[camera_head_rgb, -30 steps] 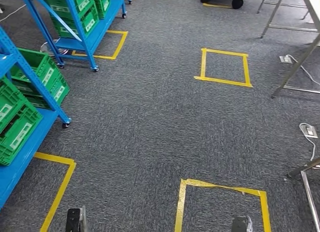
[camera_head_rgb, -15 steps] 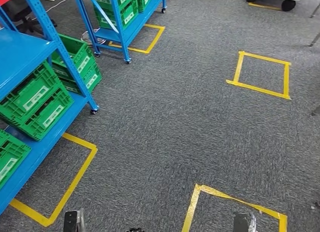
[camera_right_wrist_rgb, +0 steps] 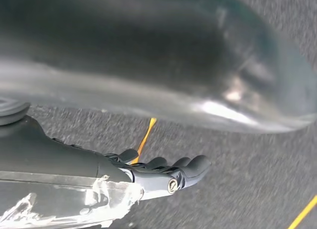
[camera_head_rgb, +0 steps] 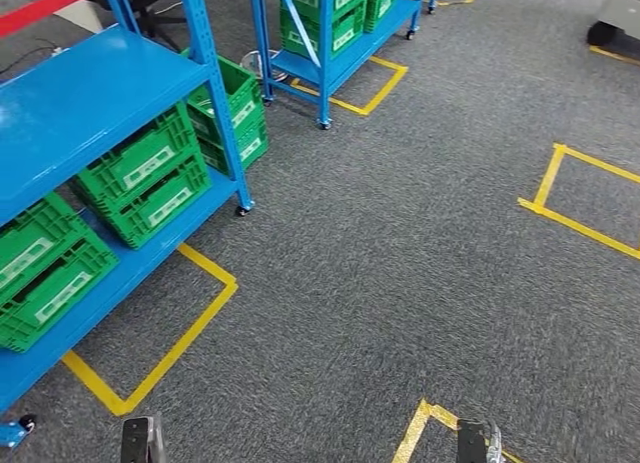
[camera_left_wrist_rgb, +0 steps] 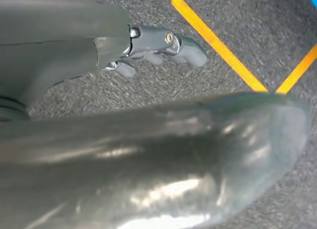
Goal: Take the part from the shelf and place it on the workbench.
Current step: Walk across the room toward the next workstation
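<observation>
Covering the floor was grey carpet (camera_head_rgb: pixel 362 253) with yellow tape (camera_head_rgb: pixel 162 358); blue shelves (camera_head_rgb: pixel 83 93) held green crates (camera_head_rgb: pixel 143 173); both hands' fingers (camera_left_wrist_rgb: pixel 164 43) (camera_right_wrist_rgb: pixel 168 169) lay straight, holding nothing.

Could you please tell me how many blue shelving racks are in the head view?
2: the near rack on the left, and the far rack behind it near the top centre. A third may be cut off beyond.
</observation>
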Robot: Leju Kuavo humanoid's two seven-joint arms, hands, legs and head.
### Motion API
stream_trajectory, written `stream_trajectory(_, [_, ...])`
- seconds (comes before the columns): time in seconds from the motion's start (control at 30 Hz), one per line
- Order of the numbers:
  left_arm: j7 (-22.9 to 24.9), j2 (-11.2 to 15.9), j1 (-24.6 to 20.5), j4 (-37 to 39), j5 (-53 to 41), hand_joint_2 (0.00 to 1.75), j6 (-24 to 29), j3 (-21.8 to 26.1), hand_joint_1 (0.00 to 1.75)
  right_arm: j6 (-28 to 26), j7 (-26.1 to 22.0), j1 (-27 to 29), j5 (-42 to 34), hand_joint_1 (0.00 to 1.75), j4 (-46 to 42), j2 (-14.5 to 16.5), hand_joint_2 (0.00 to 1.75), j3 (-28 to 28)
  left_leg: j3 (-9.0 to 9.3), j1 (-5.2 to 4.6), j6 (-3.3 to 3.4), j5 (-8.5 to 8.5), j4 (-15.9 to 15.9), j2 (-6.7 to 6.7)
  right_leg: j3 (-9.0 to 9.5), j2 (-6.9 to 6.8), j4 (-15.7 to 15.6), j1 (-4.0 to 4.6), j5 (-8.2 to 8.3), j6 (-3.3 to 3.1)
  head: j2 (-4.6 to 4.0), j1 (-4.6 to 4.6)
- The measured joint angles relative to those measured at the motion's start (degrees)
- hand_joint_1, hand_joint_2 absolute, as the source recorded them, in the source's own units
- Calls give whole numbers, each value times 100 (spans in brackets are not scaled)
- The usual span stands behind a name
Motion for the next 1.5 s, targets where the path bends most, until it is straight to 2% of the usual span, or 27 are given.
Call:
stream_trajectory(0.03, [0, 3, 9, -2, 1, 0, -1, -1, 0, 0, 0, 2, -2, 0, 1, 0, 0, 5, 35, -1, -2, -16, 1, -97, -16, 18, -117, -1, 172, -14, 0, 1])
stream_trajectory(0.07, [0, 4, 16, -3, 1, 0, -1, -1, 0, 0, 0, 0, -5, 0, 2, 0, 0, 9, 76, 1, -12, -37, 2, -190, 84, 64, -450, -5, 425, -28, 0, 2])
stream_trajectory(0.13, [0, 7, 16, -4, 2, 0, -1, -1, 0, -1, -1, -6, -13, 0, 2, 0, 0, 12, 138, 3, -58, -90, 25, -365, 422, 318, -1280, -41, 839, -47, 0, 1])
stream_trajectory(0.2, [0, 11, 14, -8, 2, 0, -1, -2, 0, -4, 1, -13, -23, 0, 3, 1, 0, 14, 141, 8, -118, -122, 54, -499, 635, 509, -1671, -62, 910, -60, 0, -6])
stream_trajectory(0.27, [0, 21, 33, -14, 2, 0, -1, -3, 0, -9, 2, -25, -27, 0, 3, 5, 0, 20, 125, 25, -174, -133, 62, -583, 693, 446, -1692, -49, 869, -100, 0, -9])
stream_trajectory(0.33, [0, 29, 48, -18, 2, 0, -1, -3, 0, -11, 1, -35, -27, 0, 1, 15, 0, 38, 67, 13, -231, -242, 206, -357, 745, 325, -1730, -48, 860, -163, 0, -34])
stream_trajectory(0.4, [0, 30, 25, -19, 2, 0, -3, -4, 0, -9, 1, -22, -29, 0, 1, 21, 0, 56, -212, -3, -281, -542, 788, 2, 811, 178, -1765, -42, 828, -216, 0, -70])
stream_trajectory(0.47, [0, 29, 16, -19, 2, 0, -13, -7, 0, -3, 1, 0, -35, 0, 1, 21, 0, 62, -611, 21, -321, -804, 1535, 126, 869, 38, -1770, -35, 771, -235, 0, -81])
stream_trajectory(0.5, [0, 28, 27, -19, 3, 0, -19, -8, 0, 1, 1, 4, -38, 0, 1, 21, 0, 63, -721, 36, -337, -799, 1717, 142, 901, -12, -1770, -36, 738, -232, 0, -84])
stream_trajectory(0.53, [0, 29, 42, -19, 4, 0, -26, -9, 0, 5, 1, 4, -40, 0, 2, 21, 0, 66, -722, 52, -348, -680, 1678, 150, 942, -47, -1770, -39, 705, -224, 0, -84])
stream_trajectory(0.6, [0, 37, 58, -20, 6, 0, -37, -9, 0, 25, 0, -3, -51, 0, 2, 22, 0, 72, -431, 70, -347, -226, 1034, 178, 1043, -93, -1772, -49, 630, -191, 0, -86])
stream_trajectory(0.67, [0, 43, 54, -21, 6, 0, -43, -10, 0, 51, 1, -12, -70, 0, 1, 22, 0, 76, -81, 53, -306, -12, 360, 228, 1108, -116, -1774, -35, 540, -128, 0, -91])
stream_trajectory(0.73, [0, 44, 52, -22, 5, 0, -49, -15, 0, 69, 0, -14, -90, 0, 0, 22, 0, 86, 56, 29, -230, -113, 133, 246, 1160, -128, -1788, -18, 489, -49, 0, -93])
stream_trajectory(0.83, [0, 55, 76, -29, 8, 0, -55, -28, 0, 84, -1, -34, -105, 0, -3, 22, 0, 106, 203, 40, -91, -219, 76, 208, 1227, -115, -1647, -38, 437, 52, -1, -85])
stream_trajectory(0.9, [0, 62, 75, -37, 11, 0, -55, -34, 0, 86, -1, -55, -107, 0, -5, 22, 0, 112, 331, 47, -22, -287, 55, 193, 880, -55, -1048, -41, 298, 67, -2, -60])
stream_trajectory(0.97, [0, 63, 67, -39, 13, 0, -56, -37, 0, 86, -1, -44, -111, 0, -5, 22, 0, 113, 425, 37, 16, -377, 55, 166, 306, -11, -250, -30, 50, 72, -2, -39])
stream_trajectory(1.0, [0, 62, 73, -39, 14, 0, -57, -38, 0, 86, -1, -27, -114, 0, -5, 22, 0, 113, 486, 32, 21, -429, 55, 145, 79, -3, -33, -24, -34, 70, -2, -33])
stream_trajectory(1.03, [0, 61, 82, -39, 14, 0, -57, -39, 0, 86, -1, -12, -115, 0, -5, 22, 0, 113, 560, 30, 20, -487, 55, 123, -50, 0, -15, -19, -26, 63, -2, -27])
stream_trajectory(1.07, [0, 61, 90, -39, 15, 0, -57, -39, 0, 85, -1, -1, -117, 0, -5, 22, 0, 112, 647, 29, 13, -547, 55, 103, -69, 0, -201, -16, 108, 52, -2, -23])
stream_trajectory(1.13, [0, 57, 93, -39, 15, 0, -57, -41, 0, 85, 0, 11, -116, 0, -4, 22, 0, 112, 824, 25, -20, -694, 61, 80, 61, 0, -939, -14, 694, 30, -2, -8])
stream_trajectory(1.2, [0, 56, 90, -40, 15, 0, -57, -42, 0, 87, 1, 14, -116, 0, -2, 22, 0, 114, 928, 11, -78, -827, 51, 63, 190, 4, -1459, -4, 1095, -22, -2, 2])
stream_trajectory(1.23, [0, 57, 89, -42, 15, 0, -57, -43, 0, 87, 2, 13, -118, 0, -1, 22, 0, 114, 953, 3, -112, -860, 49, 57, 216, 8, -1544, 2, 1154, -56, -2, 7])
stream_trajectory(1.3, [0, 62, 86, -46, 16, 0, -58, -44, 0, 85, 1, 6, -120, 0, -4, 22, 0, 113, 969, 1, -167, -852, 90, 56, 296, 18, -1561, -4, 1119, -122, -2, 2])
stream_trajectory(1.33, [0, 66, 83, -48, 17, 0, -59, -44, 0, 84, 1, 5, -121, 0, -5, 22, 0, 111, 920, 2, -195, -811, 231, 73, 342, 19, -1585, -15, 1102, -151, -2, -4])
stream_trajectory(1.4, [0, 70, 72, -50, 22, 0, -60, -44, 0, 83, -1, 3, -119, 0, -7, 23, 0, 114, 589, 8, -249, -832, 809, 118, 473, 17, -1638, -31, 1038, -196, -2, -22])
stream_trajectory(1.47, [0, 70, 76, -50, 27, 0, -60, -45, 0, 82, -1, 4, -118, 0, -7, 24, 0, 116, 93, 20, -292, -1122, 1476, 142, 600, 12, -1685, -32, 951, -219, -2, -32])
stream_trajectory(1.5, [0, 70, 88, -50, 31, 0, -60, -45, 0, 81, -1, 7, -120, 0, -7, 24, 0, 115, -109, 29, -306, -1304, 1656, 144, 673, 15, -1702, -33, 900, -221, -2, -32])
